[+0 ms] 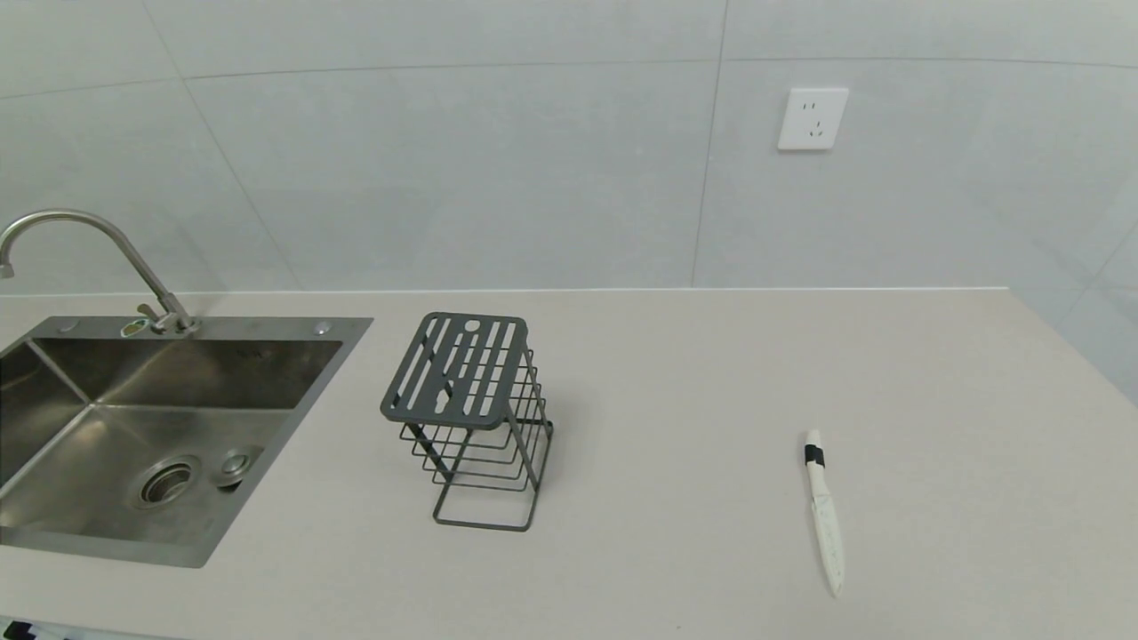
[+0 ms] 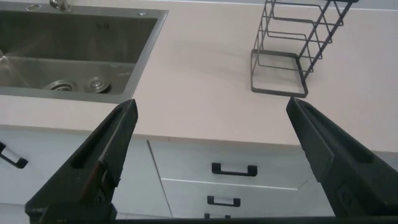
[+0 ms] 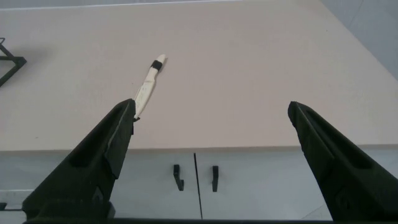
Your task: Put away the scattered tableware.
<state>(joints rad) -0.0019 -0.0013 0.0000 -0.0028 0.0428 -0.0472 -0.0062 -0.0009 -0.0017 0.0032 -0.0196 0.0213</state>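
A white knife (image 1: pixel 823 508) with a black band near its handle end lies flat on the right part of the counter; the right wrist view shows the knife (image 3: pixel 148 88) too. A dark wire knife rack (image 1: pixel 468 415) with a slotted top stands mid-counter, and its base (image 2: pixel 287 56) appears in the left wrist view. My left gripper (image 2: pixel 211 112) hangs open in front of the counter edge, short of the rack. My right gripper (image 3: pixel 211 112) is open too, off the front edge, with the knife ahead of it beyond its left finger.
A steel sink (image 1: pixel 133 427) with a curved tap (image 1: pixel 98 258) is set into the counter's left end. Drawers with black handles (image 2: pixel 233 169) and cabinet doors (image 3: pixel 196 177) lie below the counter front. A wall socket (image 1: pixel 812 118) sits on the tiled wall.
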